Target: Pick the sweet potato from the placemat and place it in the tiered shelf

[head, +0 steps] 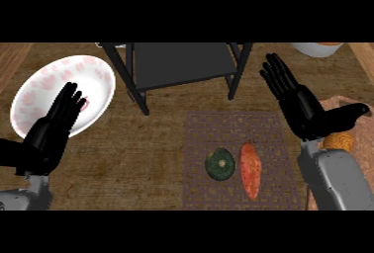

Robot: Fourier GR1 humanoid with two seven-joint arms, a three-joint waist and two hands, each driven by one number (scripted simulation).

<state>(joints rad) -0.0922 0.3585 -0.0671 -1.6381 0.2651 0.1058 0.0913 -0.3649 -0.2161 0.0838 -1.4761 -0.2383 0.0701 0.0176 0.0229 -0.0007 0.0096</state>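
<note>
An orange sweet potato (250,170) lies lengthwise on the brown woven placemat (241,128), right beside a dark green round squash (218,164). The black tiered shelf (182,64) stands at the back centre, its dark lower tier showing between thin legs. My right hand (303,111) is open, fingers straight and pointing up-left, thumb out to the right, a little right of and above the placemat. My left hand (51,133) is open too, fingers up, over the lower edge of the plate at the left.
A white plate with pink flowers (70,91) lies at the back left. An orange round object (339,142) sits on a tan board (343,106) behind my right wrist. A white bowl (318,48) shows at the top right.
</note>
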